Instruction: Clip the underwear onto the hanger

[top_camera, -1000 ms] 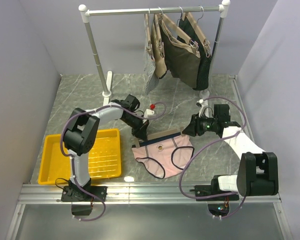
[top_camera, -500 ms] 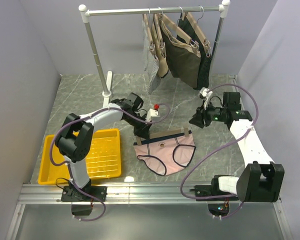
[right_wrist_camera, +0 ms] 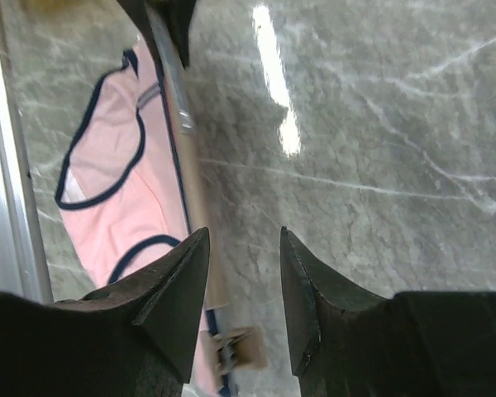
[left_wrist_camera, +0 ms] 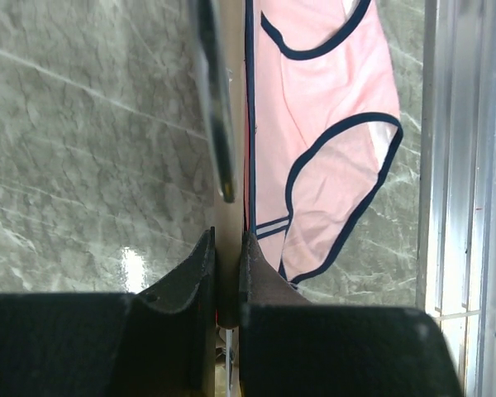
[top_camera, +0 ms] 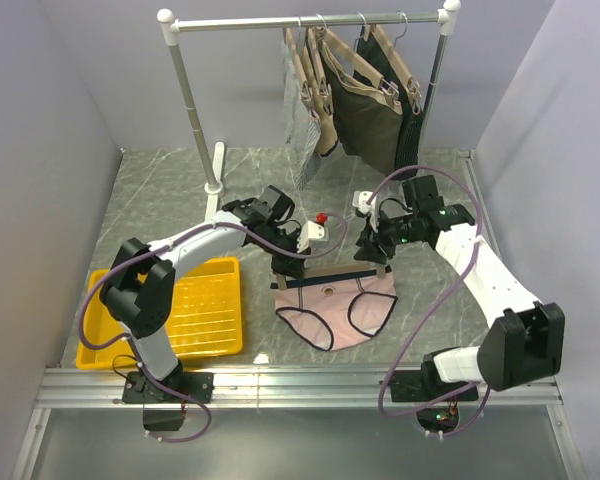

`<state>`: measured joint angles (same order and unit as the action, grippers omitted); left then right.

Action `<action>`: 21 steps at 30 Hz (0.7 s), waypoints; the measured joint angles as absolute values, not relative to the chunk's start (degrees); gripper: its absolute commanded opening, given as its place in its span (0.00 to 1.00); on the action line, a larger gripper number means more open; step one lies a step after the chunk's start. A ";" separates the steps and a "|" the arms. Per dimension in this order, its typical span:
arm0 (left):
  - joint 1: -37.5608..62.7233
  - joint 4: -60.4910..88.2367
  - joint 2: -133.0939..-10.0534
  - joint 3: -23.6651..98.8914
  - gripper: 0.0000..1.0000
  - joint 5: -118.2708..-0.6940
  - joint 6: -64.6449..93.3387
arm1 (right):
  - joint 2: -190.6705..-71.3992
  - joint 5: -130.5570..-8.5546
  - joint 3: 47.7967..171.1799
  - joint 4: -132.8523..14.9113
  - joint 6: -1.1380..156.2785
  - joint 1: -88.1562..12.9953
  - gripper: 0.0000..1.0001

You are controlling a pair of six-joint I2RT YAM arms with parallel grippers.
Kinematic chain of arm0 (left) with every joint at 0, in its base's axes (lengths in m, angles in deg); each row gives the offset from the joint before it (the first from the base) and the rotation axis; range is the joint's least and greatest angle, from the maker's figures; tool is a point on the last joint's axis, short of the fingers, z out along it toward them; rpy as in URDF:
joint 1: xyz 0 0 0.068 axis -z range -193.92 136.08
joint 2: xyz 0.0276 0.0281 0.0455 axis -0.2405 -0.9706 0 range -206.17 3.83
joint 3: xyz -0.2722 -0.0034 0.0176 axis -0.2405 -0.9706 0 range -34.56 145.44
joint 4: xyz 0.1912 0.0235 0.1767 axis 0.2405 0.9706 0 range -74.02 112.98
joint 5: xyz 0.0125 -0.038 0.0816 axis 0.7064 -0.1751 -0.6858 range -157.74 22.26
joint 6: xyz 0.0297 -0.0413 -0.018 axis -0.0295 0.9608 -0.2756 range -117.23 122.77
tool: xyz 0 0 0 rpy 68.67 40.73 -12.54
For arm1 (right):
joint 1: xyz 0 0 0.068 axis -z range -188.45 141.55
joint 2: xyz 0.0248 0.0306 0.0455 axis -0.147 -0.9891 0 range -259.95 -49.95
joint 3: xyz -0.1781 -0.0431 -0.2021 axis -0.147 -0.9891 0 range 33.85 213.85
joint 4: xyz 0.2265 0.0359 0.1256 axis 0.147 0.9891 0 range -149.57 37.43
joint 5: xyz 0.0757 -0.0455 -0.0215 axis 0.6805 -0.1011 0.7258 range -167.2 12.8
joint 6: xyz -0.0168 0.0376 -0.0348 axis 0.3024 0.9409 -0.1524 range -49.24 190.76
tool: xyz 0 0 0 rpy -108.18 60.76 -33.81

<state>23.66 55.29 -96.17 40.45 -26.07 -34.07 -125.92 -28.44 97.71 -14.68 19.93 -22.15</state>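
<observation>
The left gripper (left_wrist_camera: pixel 229 240) is clenched on the left end of the hanger (left_wrist_camera: pixel 231 211). The underwear (left_wrist_camera: pixel 314 124) spreads from the hanger's bar toward the near edge of the counter (right_wrist_camera: pixel 380 124). The right gripper (right_wrist_camera: pixel 244 236) hovers released, its gap just beside the bar near the right-end clip (right_wrist_camera: pixel 236 351).

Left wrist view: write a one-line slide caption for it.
Left gripper shut on the tan hanger, seen edge-on, pink navy-trimmed underwear alongside it, marble table behind.

Walled robot-lab cell, marble tabletop (top_camera: pixel 160 200)
</observation>
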 measured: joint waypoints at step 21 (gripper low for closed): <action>24.91 56.01 -95.10 40.12 0.00 -27.23 -33.92 | -133.35 -31.13 103.63 -4.58 11.08 -24.97 0.45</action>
